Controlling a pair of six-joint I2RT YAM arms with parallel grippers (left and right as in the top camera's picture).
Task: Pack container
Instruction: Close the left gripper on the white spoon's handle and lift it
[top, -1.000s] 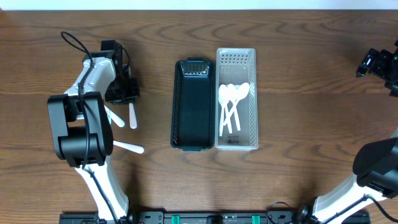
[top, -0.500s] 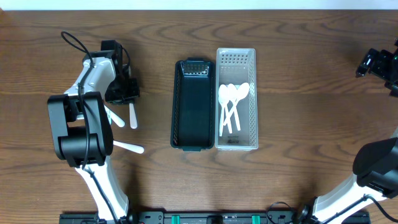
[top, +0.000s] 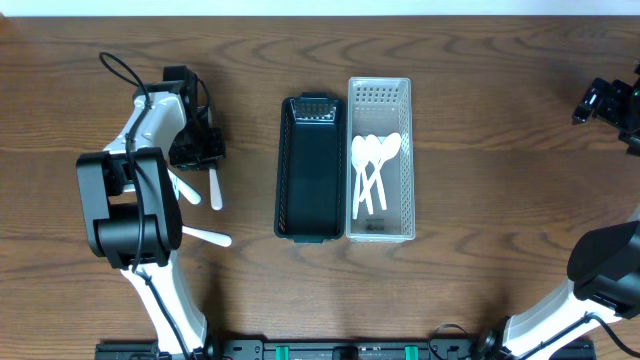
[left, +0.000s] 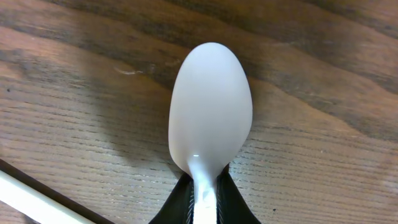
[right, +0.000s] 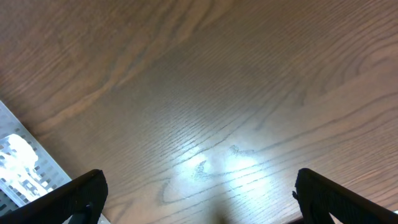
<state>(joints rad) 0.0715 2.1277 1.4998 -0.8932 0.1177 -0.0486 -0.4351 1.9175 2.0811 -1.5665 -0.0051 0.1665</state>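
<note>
Nothing on the table (top: 480, 120) has shifted since a second ago. The left gripper (left: 204, 202) stays clamped on the neck of a white plastic spoon (left: 210, 112), toward the left edge. The spoon's smooth oval bowl juts past the fingertips, low over the wood; whether it touches cannot be told. Two loose spoons (top: 205, 237) lie close by, beside the left arm. Bare wood runs from there to the dark container (top: 310, 170) at the middle. Its long side touches a clear perforated basket (top: 379, 95) holding three spoons (top: 372, 150). Beyond the basket, open wood reaches the right edge, where the right gripper (right: 199, 202) hangs with its jaws spread wide.
</note>
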